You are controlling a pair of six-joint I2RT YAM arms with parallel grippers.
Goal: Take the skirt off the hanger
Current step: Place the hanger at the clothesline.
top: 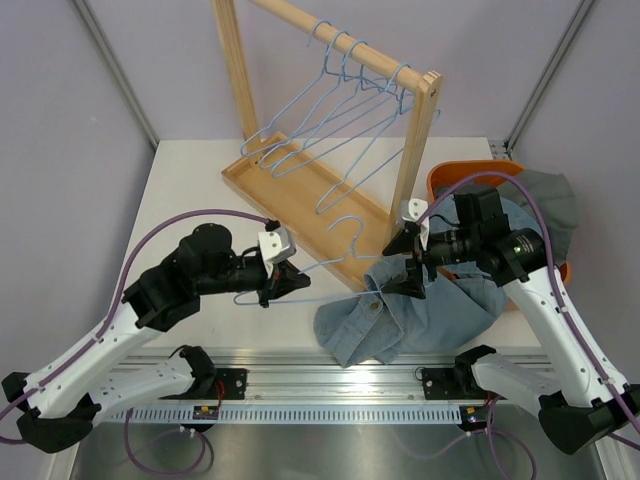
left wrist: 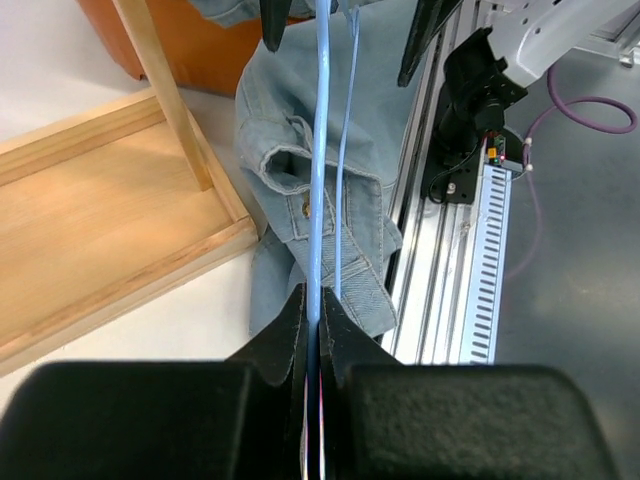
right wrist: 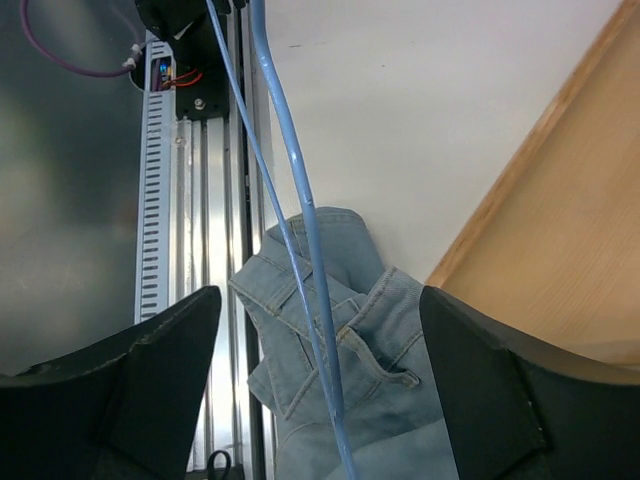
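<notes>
- A metal rail (top: 330,378) runs along the near edge of the table (top: 190,190), and both arms rise from it.
- The left arm (top: 160,290) reaches in from the left. The left jaws are closed tight on the wire of a light blue hanger (top: 345,224). In the left wrist view the hanger (left wrist: 322,150) runs straight out from between the pinched tips.
- The denim skirt (top: 400,320) lies crumpled on the table just right of centre, and its near edge hangs over the rail.
- The hanger's wires pass over the skirt (left wrist: 280,130) and meet the denim at the waistband. Whether the far end sits inside the cloth cannot be told.
- The right arm (top: 560,310) comes in from the right. The right jaws stand wide open over the skirt (right wrist: 385,320), holding nothing. Its dark fingers (right wrist: 150,380) stand either side of the hanger (right wrist: 290,150) without touching it.
- Behind the skirt stands a wooden rack (top: 290,190), with several more blue hangers (top: 340,110) on its bar.
- To the right of the rack sits an orange basket (top: 445,180), with a grey-green garment (top: 555,200) draped across it.
</notes>
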